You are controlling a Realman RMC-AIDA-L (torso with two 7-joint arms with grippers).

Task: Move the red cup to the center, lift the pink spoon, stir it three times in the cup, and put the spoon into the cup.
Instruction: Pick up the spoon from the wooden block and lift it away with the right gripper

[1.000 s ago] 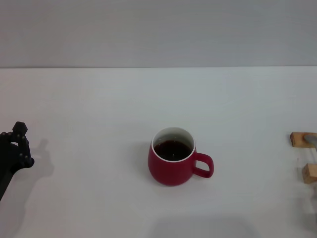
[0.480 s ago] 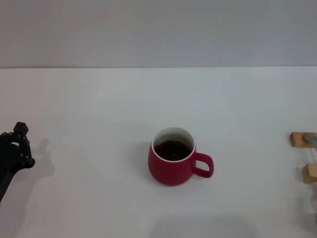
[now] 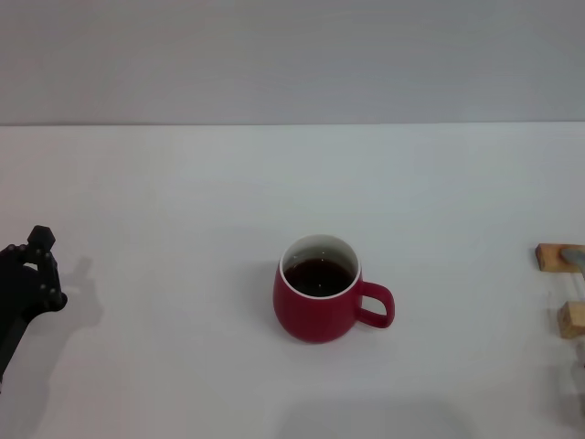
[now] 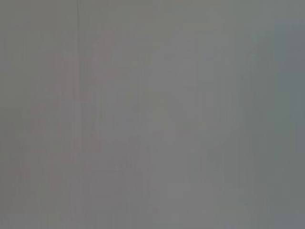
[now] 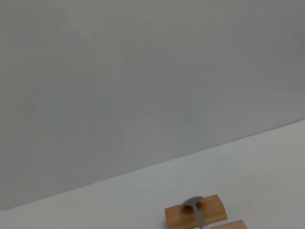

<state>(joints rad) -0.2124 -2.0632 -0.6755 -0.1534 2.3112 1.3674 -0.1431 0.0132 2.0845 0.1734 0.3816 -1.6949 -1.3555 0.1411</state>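
Glossy pot-bellied red cup (image 3: pixel 318 304), dark liquid inside, loop handle toward 3 o'clock, upright mid-counter (image 3: pixel 183 210); well apart at its 9 o'clock, black left hand (image 3: pixel 29 274), finger spread impossible to tell.

Just blank grey surface, w/o detail.
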